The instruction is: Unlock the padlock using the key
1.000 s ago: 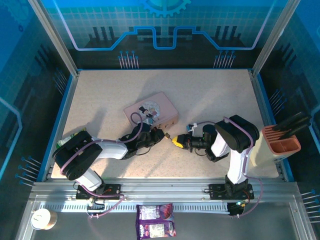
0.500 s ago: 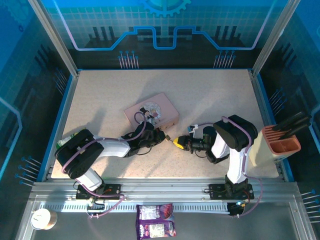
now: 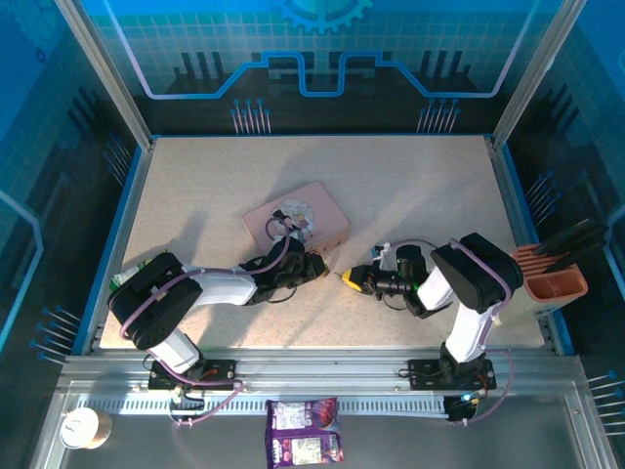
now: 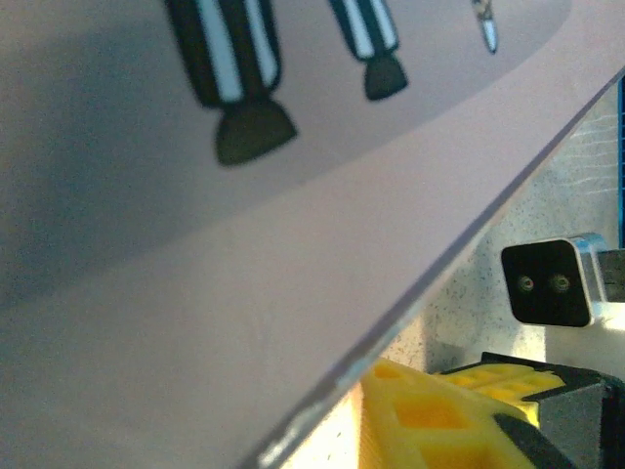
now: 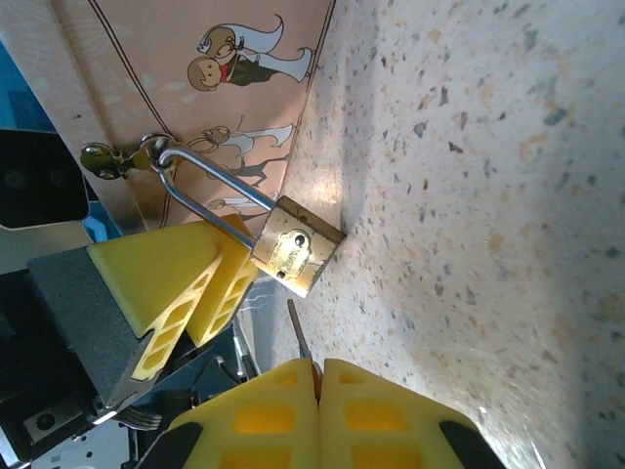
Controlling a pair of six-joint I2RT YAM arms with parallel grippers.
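Observation:
The brass padlock (image 5: 296, 256) hangs by its silver shackle (image 5: 210, 191) from the hasp of the pink tin (image 5: 195, 88), at the tin's near corner (image 3: 325, 262). My right gripper (image 5: 319, 366) is shut on the key (image 5: 298, 330). The key's thin blade points at the padlock's underside, a short gap away. My left gripper (image 5: 217, 256) lies against the shackle just beside the padlock body, with its yellow fingers (image 5: 156, 278) close together. Whether they still pinch the shackle is unclear. From above, both grippers (image 3: 314, 266) (image 3: 346, 278) meet at the tin's corner.
The pink tin (image 3: 296, 217) sits mid-table, and its lid (image 4: 244, 254) looms right over the left wrist camera. A holder with dark handles (image 3: 552, 278) stands at the right edge. A snack packet (image 3: 305, 445) and a cup (image 3: 80, 427) lie in front of the rail.
My left gripper has stayed at the tin's corner. My right arm's elbow has swung right, and the key tip has stayed near the padlock.

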